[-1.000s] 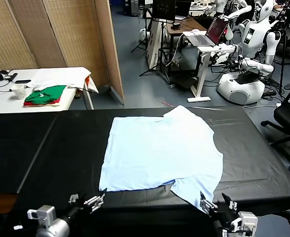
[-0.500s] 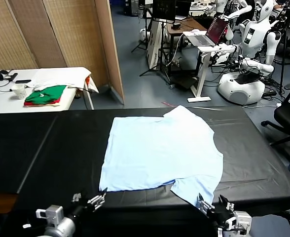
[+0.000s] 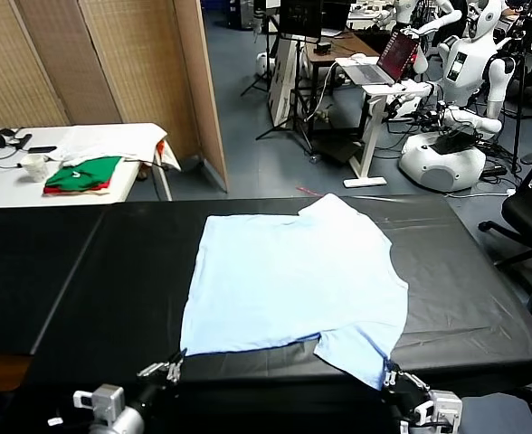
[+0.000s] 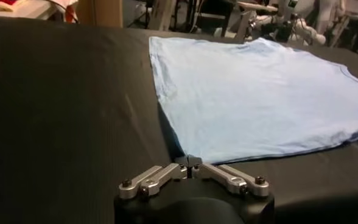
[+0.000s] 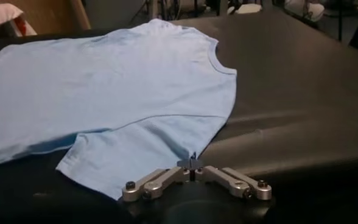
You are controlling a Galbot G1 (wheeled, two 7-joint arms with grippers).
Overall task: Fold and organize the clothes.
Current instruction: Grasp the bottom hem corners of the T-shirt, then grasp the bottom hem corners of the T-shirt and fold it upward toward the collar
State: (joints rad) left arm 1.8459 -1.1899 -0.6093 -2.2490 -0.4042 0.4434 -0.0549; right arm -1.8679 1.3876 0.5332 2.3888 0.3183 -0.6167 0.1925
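Both claws have closed in — left claw (image 3: 169, 370) pinching the T-shirt (image 3: 293, 276) hem corner, right claw (image 3: 394, 383) its sleeve.

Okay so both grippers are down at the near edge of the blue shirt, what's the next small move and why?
Probably lift both grippers together to start a fold. The left gripper looks shut on the near hem corner of the T-shirt, and the right gripper looks shut on the near sleeve's edge. The rest of the shirt lies flat on the black table.

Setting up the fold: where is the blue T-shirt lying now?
In the head view the T-shirt lies flat, centre-right on the black table, its near edge just ahead of both grippers.
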